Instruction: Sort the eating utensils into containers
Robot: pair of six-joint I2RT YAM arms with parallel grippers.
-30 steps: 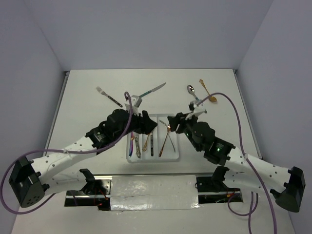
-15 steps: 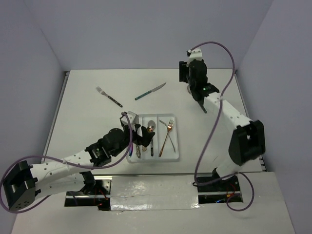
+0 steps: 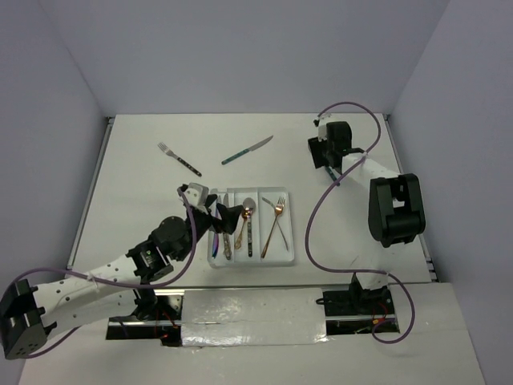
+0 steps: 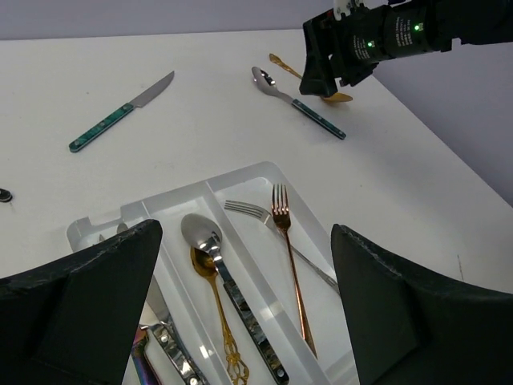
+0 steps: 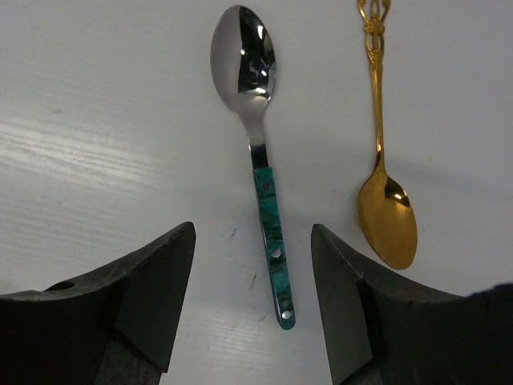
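In the overhead view the right arm is covering the two spoons at the far right of the surface (image 3: 144,200). There the left claw (image 3: 223,215) is also masking the left compartment of the white tray (image 3: 291,241). From the left wrist that compartment is being cut off by a finger, so its contents are hard to make out.

The right claw (image 5: 252,269) is hanging released over the teal-handled spoon (image 5: 265,188). Its fingers are straddling the handle without touching it, and the gold spoon (image 5: 385,210) is lying just outside one finger. The left claw is also released and gripping nothing. It is hovering over the tray's near end, where a copper fork (image 4: 293,277) is resting in the right compartment. A teal-handled knife (image 3: 247,150) and a fork (image 3: 178,158) are lying well apart from both claws.

Half a second ago the right arm was raised high. It is now sitting down at the spoons, and the left arm is sitting slightly further back.
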